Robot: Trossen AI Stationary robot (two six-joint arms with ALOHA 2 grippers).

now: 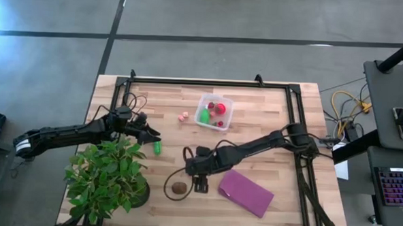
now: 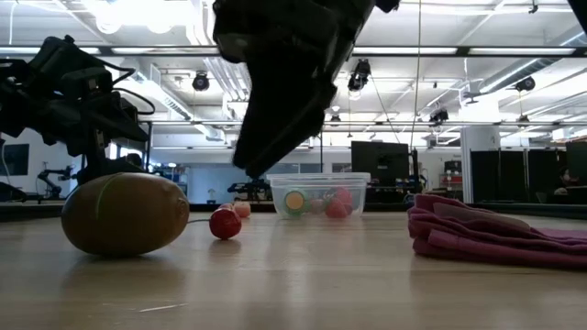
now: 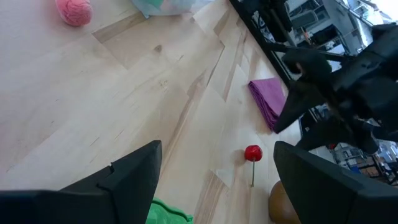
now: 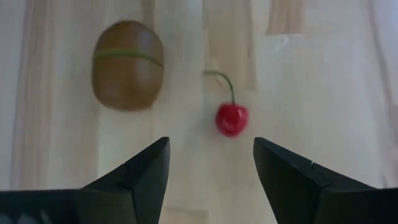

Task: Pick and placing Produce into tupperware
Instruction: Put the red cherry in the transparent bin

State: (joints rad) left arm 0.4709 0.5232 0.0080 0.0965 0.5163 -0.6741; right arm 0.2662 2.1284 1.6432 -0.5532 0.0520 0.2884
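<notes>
Wooden table [image 1: 256, 115] fills mid-frame; right gripper [image 4: 210, 163] hovers lower centre, fingers spread above the cherry [image 4: 231, 119] beside the kiwi [image 4: 127, 65]; left gripper [image 3: 214, 171], fingers spread, waits left.

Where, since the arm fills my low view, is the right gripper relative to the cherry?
Observer: The right gripper is open above the table, with the cherry just ahead of its gap, untouched.
Operator: Which way is the stem?
Observer: It points away from the gripper.
Operator: And the left arm?
Observer: The left gripper, open, hovers by a green piece next to the plant.
</notes>
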